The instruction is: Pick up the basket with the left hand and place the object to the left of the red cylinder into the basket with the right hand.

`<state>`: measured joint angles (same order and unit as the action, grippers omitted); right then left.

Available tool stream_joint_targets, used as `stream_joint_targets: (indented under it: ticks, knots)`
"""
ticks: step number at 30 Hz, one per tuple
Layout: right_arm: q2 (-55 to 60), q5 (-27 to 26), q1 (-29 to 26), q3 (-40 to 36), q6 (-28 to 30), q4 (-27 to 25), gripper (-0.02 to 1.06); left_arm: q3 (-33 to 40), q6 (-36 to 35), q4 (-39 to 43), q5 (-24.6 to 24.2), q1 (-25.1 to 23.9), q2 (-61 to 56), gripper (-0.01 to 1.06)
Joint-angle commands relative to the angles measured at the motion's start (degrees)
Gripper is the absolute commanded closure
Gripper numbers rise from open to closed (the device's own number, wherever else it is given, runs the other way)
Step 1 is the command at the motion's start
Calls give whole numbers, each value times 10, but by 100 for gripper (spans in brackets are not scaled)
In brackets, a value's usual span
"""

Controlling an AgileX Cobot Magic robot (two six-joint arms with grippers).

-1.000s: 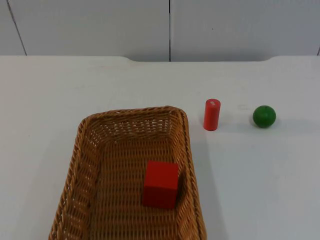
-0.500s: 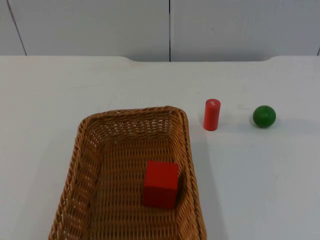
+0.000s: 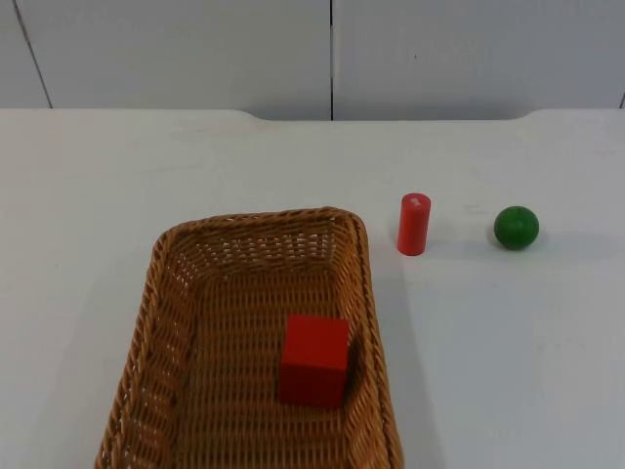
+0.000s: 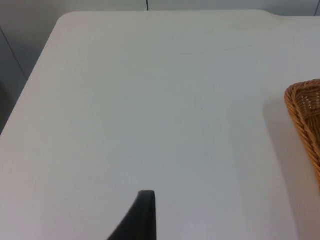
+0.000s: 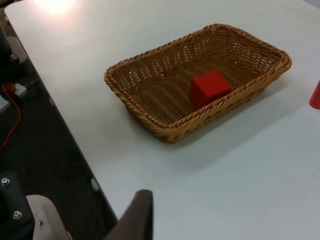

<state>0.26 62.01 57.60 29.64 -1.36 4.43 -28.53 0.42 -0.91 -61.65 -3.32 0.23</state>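
Note:
A brown wicker basket [image 3: 161, 293] rests on the white table, front left of centre. A red cube [image 3: 314, 359] lies inside it, close to its right wall. To the right of the basket a small red cylinder [image 3: 414, 224] stands upright, and a green ball [image 3: 516, 227] sits further right. My left gripper [image 4: 142, 215] hangs over bare table, well off the basket's rim [image 4: 305, 107]. My right gripper [image 5: 137, 215] is held back near the table's edge, far from the basket [image 5: 150, 122], the cube [image 5: 209, 88] and the cylinder [image 5: 315, 95]. Both arms wait.
The grey partition wall [image 3: 332, 54] closes the table at the back. The table's edge [image 5: 65, 130] drops to a dark floor with robot hardware [image 5: 12, 55]. Another table edge [image 4: 30, 95] runs along the left arm's side.

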Motion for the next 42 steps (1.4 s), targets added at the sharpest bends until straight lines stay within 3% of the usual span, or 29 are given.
stream_joint_targets:
  ticks: [1, 14, 19, 28, 42]
  knots:
    - [-3, -3, 3, -2, 7, -2, 0, 2, -4, -4, 0, 3, -2, 0]
    - [-3, -3, 2, -2, 5, -2, -1, 2, -4, -4, 0, 3, -2, 0]
    - [-3, -3, -23, -2, 5, -2, -1, 2, -4, -4, 0, 3, -2, 0]
    - [-3, -3, -146, -2, 5, -2, -1, 2, -4, -4, 0, 3, -2, 0]
    - [-3, -3, -404, -2, 5, -2, -1, 2, -4, -4, 0, 3, -2, 0]
